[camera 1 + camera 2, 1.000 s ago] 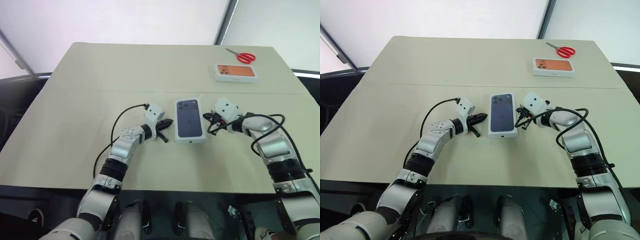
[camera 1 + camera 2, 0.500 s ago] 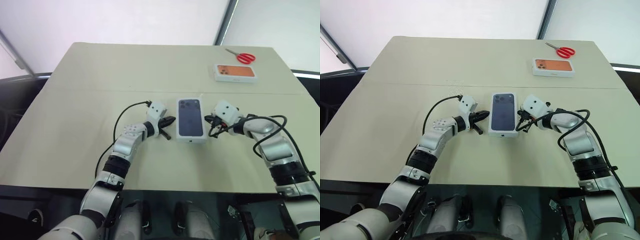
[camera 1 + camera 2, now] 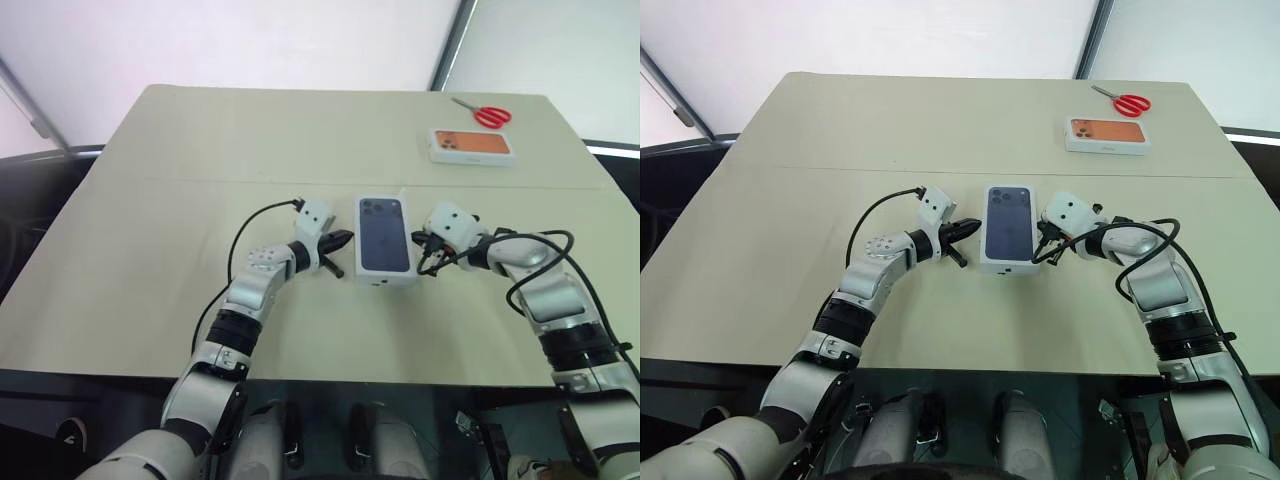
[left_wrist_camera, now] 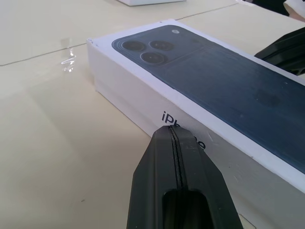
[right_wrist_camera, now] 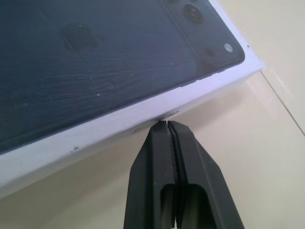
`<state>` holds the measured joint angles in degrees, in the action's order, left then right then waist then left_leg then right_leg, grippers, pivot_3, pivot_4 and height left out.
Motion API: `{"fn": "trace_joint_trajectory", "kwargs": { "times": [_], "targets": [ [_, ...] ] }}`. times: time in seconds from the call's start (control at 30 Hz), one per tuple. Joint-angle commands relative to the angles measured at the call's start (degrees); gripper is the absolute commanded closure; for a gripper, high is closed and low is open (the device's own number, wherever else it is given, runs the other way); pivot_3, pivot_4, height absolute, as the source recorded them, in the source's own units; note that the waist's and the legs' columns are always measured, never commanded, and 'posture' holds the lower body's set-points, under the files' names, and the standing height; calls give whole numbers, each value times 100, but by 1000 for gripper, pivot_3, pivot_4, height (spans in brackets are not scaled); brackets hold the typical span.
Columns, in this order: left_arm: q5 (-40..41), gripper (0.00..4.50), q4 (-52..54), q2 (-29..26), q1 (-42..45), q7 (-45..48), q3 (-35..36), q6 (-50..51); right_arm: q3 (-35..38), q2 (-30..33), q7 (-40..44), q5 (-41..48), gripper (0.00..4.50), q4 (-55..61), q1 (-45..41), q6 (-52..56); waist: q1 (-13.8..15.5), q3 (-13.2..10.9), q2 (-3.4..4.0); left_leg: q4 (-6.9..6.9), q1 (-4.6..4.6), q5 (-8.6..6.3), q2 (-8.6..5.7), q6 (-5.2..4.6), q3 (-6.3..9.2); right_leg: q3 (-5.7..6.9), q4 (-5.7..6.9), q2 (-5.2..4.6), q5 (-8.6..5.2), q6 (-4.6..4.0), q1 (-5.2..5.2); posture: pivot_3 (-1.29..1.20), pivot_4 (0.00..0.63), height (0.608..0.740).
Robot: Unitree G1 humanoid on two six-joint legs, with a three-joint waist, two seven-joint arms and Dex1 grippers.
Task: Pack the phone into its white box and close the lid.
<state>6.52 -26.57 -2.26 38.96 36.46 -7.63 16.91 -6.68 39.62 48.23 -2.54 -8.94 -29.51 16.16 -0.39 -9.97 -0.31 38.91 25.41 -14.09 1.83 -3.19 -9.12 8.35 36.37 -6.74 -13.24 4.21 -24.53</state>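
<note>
Fingers pressed together, left (image 4: 175,136) and right (image 5: 167,129), flanking the white box (image 3: 1006,262) (lid (image 3: 1008,222) on).

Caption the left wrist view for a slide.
Shut left tool touching the white side of the lid, which sits on the beige table.

I see a white box with an orange phone picture (image 3: 472,145) at the far right of the beige bench (image 3: 200,150), with red-handled scissors (image 3: 483,112) just beyond it, apart.
</note>
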Motion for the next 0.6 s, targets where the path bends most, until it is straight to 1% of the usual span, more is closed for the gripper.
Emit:
{"fn": "trace_joint_trajectory", "kwargs": {
  "times": [0.03, 0.17, 0.23, 0.4, 0.5, 0.6],
  "targets": [
    [1, 4500, 115, 122, 141, 82, -159, -104, 25, 88, -38, -73, 4466, 43, -29, -119, 3, 0, 0, 0, 0, 0, 0, -1, 0, 0, 0, 0, 0, 0, 0, 0, 150, 738],
    [1, 4500, 183, 84, 68, 85, -154, -87, -25, 96, -6, -158, 4466, 66, 40, -202, 4, 0, 0, 1, 0, -1, -1, -2, 0, 0, 0, -1, 0, 0, 0, 0, 150, 738],
    [16, 4500, 232, 43, 28, 93, -136, -66, 1, 102, 25, -143, 4466, 36, 35, -61, 1, 0, 0, 2, 0, -1, -1, -2, 0, 1, 0, -1, 0, 0, 1, 0, 150, 738],
    [58, 4500, 398, -124, -8, 87, -15, -27, 193, 87, -278, -197, 4466, -338, -295, -265, -17, 0, 0, 3, 0, -1, 0, -2, 0, 0, 0, -1, 0, 0, 1, 0, 150, 738],
    [121, 4500, 281, -233, 166, 36, 151, -38, 318, -14, -636, -176, 4466, -665, -593, -424, -30, 0, 1, 3, 0, -1, 1, -1, 0, 0, 1, -1, 0, 0, 1, 0, 150, 738],
    [130, 4500, -91, -281, 504, -14, 273, -226, 373, -104, -808, -120, 4466, -896, -847, -518, -19, 0, 1, 3, 0, -1, 2, -1, 0, 0, 1, 0, 0, 0, 0, 0, 150, 738]
  ]
}}
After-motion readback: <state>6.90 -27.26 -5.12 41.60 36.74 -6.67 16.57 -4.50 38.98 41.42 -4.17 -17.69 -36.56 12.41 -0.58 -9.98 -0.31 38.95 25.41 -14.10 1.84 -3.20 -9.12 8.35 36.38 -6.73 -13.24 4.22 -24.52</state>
